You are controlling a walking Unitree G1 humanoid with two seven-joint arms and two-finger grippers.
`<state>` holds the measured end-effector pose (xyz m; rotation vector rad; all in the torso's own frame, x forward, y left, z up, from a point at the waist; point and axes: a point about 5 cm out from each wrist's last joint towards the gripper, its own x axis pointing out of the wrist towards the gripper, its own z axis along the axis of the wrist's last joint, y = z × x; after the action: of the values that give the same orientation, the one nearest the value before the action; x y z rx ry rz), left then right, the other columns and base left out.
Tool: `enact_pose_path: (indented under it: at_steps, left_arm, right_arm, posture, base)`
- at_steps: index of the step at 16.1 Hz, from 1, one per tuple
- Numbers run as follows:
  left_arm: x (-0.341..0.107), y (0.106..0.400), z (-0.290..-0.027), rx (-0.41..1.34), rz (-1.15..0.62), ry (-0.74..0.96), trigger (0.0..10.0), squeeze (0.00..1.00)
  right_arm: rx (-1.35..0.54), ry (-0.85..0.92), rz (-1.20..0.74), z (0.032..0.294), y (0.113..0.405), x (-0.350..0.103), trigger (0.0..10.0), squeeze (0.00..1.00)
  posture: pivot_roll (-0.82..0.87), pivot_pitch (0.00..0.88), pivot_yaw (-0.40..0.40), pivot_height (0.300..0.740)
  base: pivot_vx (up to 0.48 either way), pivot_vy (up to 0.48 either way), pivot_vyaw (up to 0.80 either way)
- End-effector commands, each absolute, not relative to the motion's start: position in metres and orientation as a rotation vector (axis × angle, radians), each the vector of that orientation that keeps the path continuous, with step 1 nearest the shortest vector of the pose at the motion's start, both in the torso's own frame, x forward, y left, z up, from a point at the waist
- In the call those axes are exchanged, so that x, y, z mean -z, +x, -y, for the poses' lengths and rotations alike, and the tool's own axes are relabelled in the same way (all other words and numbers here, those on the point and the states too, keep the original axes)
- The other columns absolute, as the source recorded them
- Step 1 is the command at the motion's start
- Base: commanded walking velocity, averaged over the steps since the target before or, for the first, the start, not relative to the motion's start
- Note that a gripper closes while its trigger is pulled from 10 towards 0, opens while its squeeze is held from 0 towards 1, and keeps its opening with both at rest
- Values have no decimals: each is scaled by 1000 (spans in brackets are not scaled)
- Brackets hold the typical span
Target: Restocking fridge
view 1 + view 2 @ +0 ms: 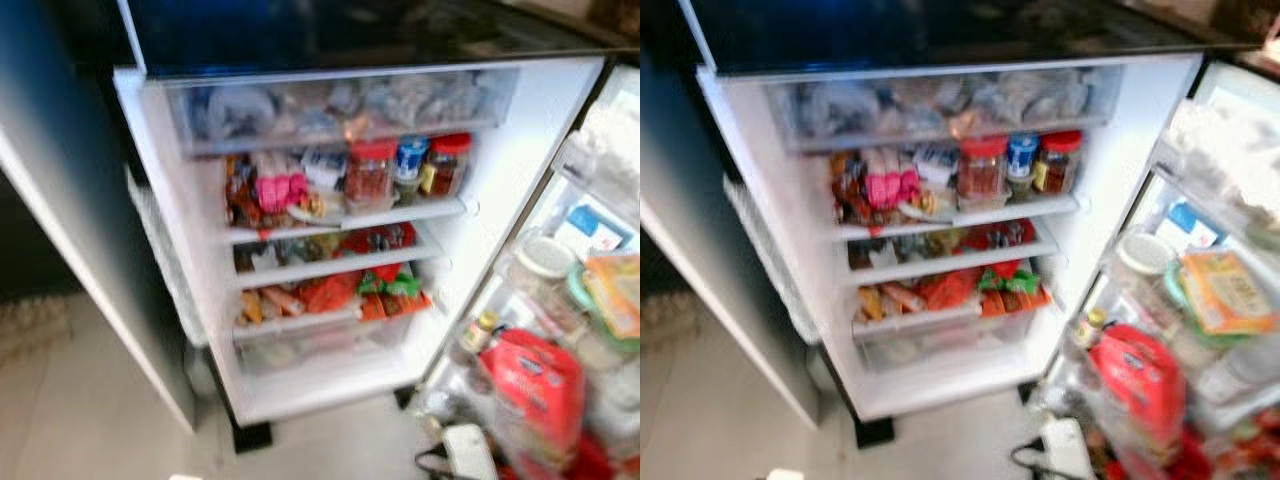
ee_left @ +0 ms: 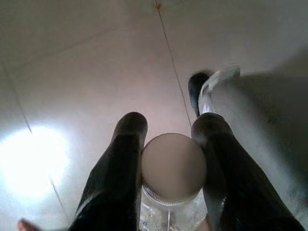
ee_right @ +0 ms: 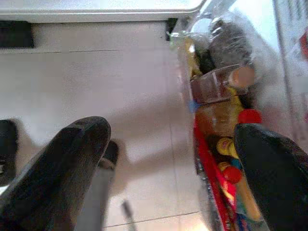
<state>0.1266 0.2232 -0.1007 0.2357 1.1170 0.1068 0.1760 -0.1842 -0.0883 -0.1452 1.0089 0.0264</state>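
Note:
The fridge [image 1: 330, 385] stands open before me, its shelves packed with jars [image 1: 370, 172], packets and red and green bags [image 1: 385, 285]. The open door [image 1: 1200, 300] on the right holds tubs, a red pouch [image 1: 1140, 375] and bottles. In the left wrist view my left gripper [image 2: 171, 139] is shut on a clear bottle with a pale round cap [image 2: 173, 166], held over the tiled floor. In the right wrist view my right gripper [image 3: 173, 144] is open with nothing between its fingers, above the floor beside the door's lowest rack of bottles [image 3: 226, 159].
A dark cabinet side [image 1: 70, 200] flanks the fridge on the left. A white block with a black cable [image 1: 465, 450], part of my right gripper, is above the tiled floor [image 1: 90, 410] by the door's foot. A frosted drawer [image 1: 340, 105] tops the compartment.

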Motion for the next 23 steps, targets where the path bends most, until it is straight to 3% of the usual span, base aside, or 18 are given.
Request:
enact_pose_path:
  at_steps: [1, 8, 23]
  left_arm:
    - [100, 130, -221, -100, -1108, 242, 10000, 0]
    - [100, 130, -221, -101, -1107, 240, 10000, 0]
    - [100, 130, -220, -103, -1103, 234, 10000, 0]
  right_arm:
    - [-8, -145, -1010, 190, 174, 88, 10000, 0]
    - [-9, -152, -1013, 191, 174, 88, 10000, 0]
    - [-26, -168, -1017, 191, 175, 88, 10000, 0]
  posture:
    - [-37, 0, -23, 740]
    - [-39, 0, -23, 740]
    - [-37, 0, -27, 740]
  base:
    - [0, -277, 0]
    - [0, 0, 0]
    - [0, -254, 0]
